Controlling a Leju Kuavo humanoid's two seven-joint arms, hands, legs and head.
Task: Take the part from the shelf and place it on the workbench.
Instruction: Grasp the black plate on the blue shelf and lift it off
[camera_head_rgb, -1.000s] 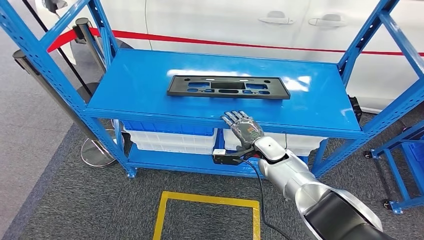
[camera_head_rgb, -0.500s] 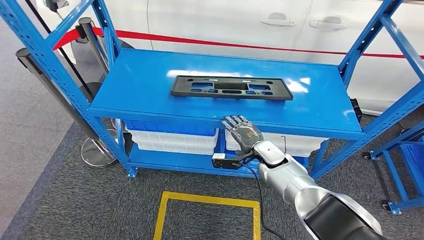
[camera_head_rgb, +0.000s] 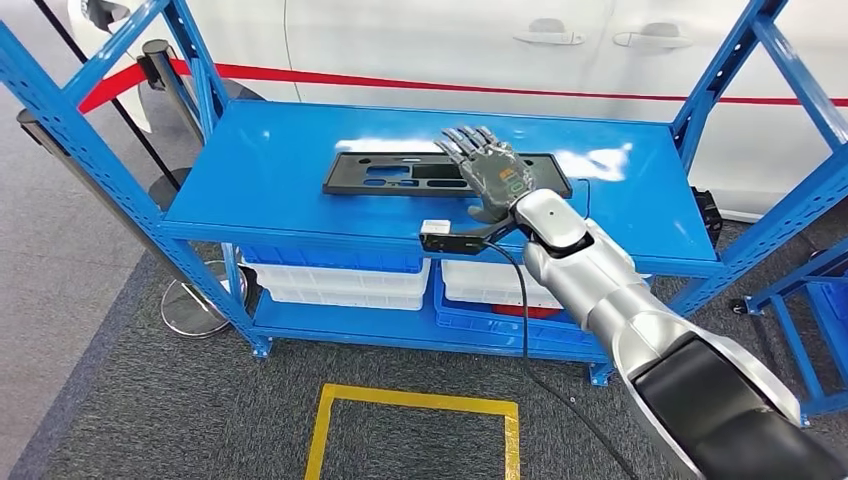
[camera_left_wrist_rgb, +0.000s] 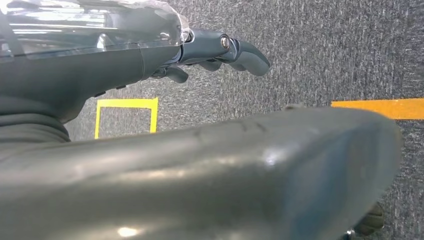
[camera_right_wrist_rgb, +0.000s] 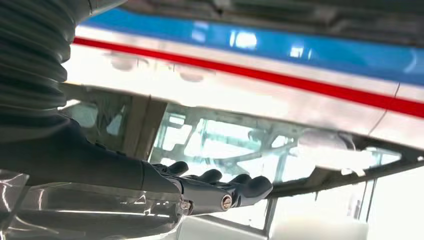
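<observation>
A flat black plastic part (camera_head_rgb: 392, 173) with several cut-outs lies across the middle of the blue shelf (camera_head_rgb: 262, 187). My right hand (camera_head_rgb: 489, 169) hovers over the part's right half, fingers spread and straight, holding nothing. I cannot tell whether it touches the part. In the right wrist view the right hand (camera_right_wrist_rgb: 215, 188) stretches out flat with the white car body beyond it. My left hand (camera_left_wrist_rgb: 220, 48) hangs over grey carpet with its fingers loosely extended and nothing in it.
White and blue bins (camera_head_rgb: 340, 281) fill the lower shelf level. Blue uprights (camera_head_rgb: 722, 89) frame the shelf's sides. A white car (camera_head_rgb: 420, 38) stands behind, a stanchion (camera_head_rgb: 158, 58) with a red belt at the left. On the carpet lies a yellow taped square (camera_head_rgb: 416, 405).
My right hand has risen from the shelf's front edge and moved forward over the part. The head view has shifted slightly.
</observation>
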